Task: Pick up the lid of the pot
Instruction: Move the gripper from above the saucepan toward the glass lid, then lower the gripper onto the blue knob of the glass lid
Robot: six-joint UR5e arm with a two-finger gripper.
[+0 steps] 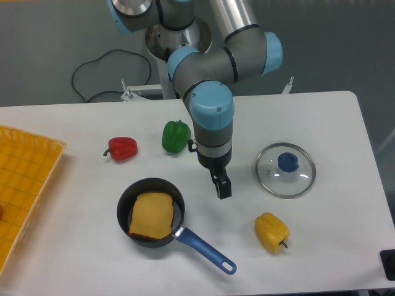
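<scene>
The gripper (208,168) hangs over the middle of the table, its two dark fingertips apart, one up and to the left, the other lower and to the right. It looks open, with nothing seen between the fingers. To its right, the round clear pot lid (269,179) lies on the table with its blue knob (287,162) facing up. A gap separates the lower fingertip from the lid's left rim, and no part of the lid is hidden by the arm.
A black pan (124,217) with a blue handle (207,250) holds an orange-brown piece (152,215) at front left. A yellow pepper (271,232) lies in front of the lid. Farther back are a green pepper (176,136) and a red pepper (122,148). An orange crate (28,179) stands at left.
</scene>
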